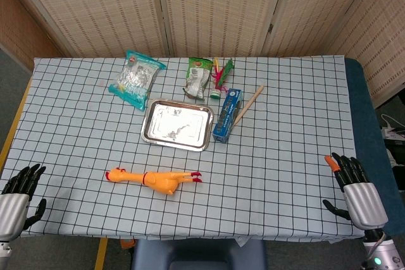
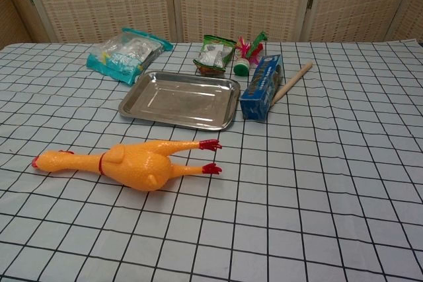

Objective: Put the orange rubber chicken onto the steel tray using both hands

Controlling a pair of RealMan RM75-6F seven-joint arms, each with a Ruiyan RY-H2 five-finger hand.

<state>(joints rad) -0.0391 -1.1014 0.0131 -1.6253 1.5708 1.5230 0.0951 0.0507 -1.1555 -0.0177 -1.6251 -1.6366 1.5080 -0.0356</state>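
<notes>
The orange rubber chicken (image 1: 155, 179) (image 2: 132, 162) lies on its side on the checked cloth, head to the left, red feet to the right. The steel tray (image 1: 153, 136) (image 2: 131, 104) sits empty just behind it. My left hand (image 1: 18, 193) hovers at the table's near left corner, fingers spread and holding nothing, far from the chicken. At the near right edge my right hand (image 1: 354, 188) is likewise spread and empty. Neither hand shows in the chest view.
Behind the tray lie a clear snack bag (image 1: 135, 79) (image 2: 125, 54), a green packet (image 1: 199, 76) (image 2: 215, 53), a feathered toy (image 1: 221, 75) (image 2: 246, 54), a blue box (image 1: 227, 114) (image 2: 262, 86) and a wooden stick (image 1: 248, 105) (image 2: 293, 82). A folding screen stands behind the table.
</notes>
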